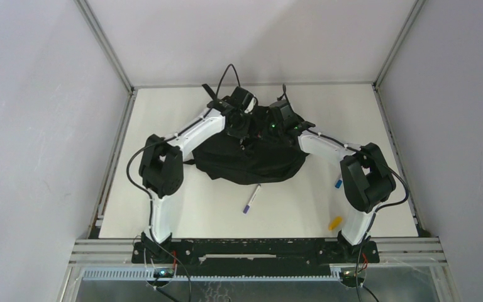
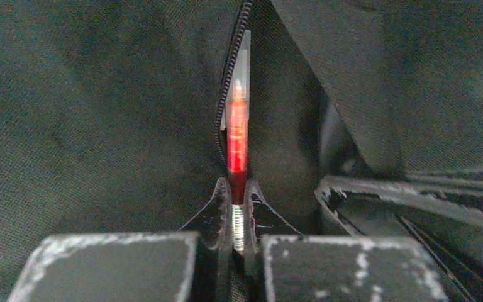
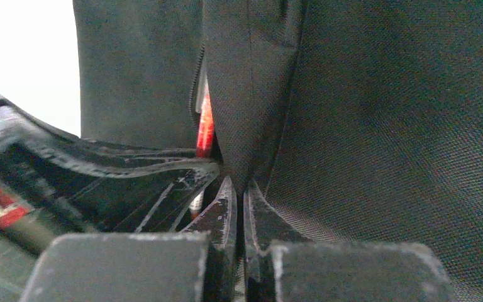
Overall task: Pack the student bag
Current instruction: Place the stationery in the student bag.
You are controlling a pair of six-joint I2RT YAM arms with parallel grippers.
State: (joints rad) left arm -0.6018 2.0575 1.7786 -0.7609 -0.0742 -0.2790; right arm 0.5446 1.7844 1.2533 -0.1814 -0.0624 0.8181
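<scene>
The student bag (image 1: 251,160), soft and black, lies in the middle of the table under both wrists. My left gripper (image 2: 238,196) is shut on a red pen (image 2: 237,135). The pen's clear tip points into the gap beside the bag's zip (image 2: 229,75). From above, the left gripper (image 1: 238,126) sits over the bag's far edge. My right gripper (image 3: 239,189) is shut on a fold of the bag's fabric (image 3: 251,94) at that opening. The red pen (image 3: 205,126) shows just left of the fold. The right gripper (image 1: 278,129) is close beside the left one.
A white pen with a purple cap (image 1: 251,199) lies on the table in front of the bag. A blue-tipped pen (image 1: 338,183) and a small yellow object (image 1: 335,222) lie near the right arm. Metal posts and grey walls ring the table.
</scene>
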